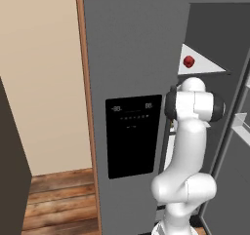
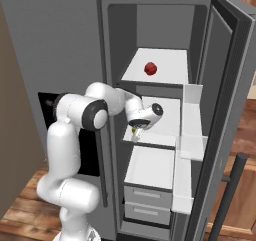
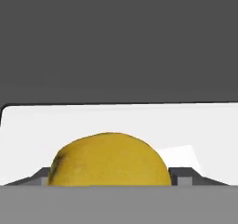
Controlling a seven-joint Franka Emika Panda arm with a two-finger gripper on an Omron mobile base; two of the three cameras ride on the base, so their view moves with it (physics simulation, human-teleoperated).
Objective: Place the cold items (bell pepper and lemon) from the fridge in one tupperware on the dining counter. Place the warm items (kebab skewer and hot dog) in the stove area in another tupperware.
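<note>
The fridge stands open. A yellow lemon (image 3: 109, 160) lies on the white middle shelf (image 2: 162, 125). My gripper (image 2: 135, 131) reaches in over that shelf, and its dark fingertips (image 3: 186, 176) sit tight against both sides of the lemon. In the right base view only a sliver of the lemon (image 2: 134, 131) peeks out under the hand. A red bell pepper (image 2: 150, 68) rests one shelf higher, apart from the arm, and it also appears in the left base view as the bell pepper (image 1: 189, 61). The tupperware, kebab skewer and hot dog are out of view.
The open fridge door (image 2: 227, 110) with its white door bins (image 2: 192, 116) hangs close on the right. Two drawers (image 2: 147, 197) sit below the shelves. The shut left door carries a black dispenser panel (image 1: 133, 134). A wood floor (image 1: 58, 200) lies to the left.
</note>
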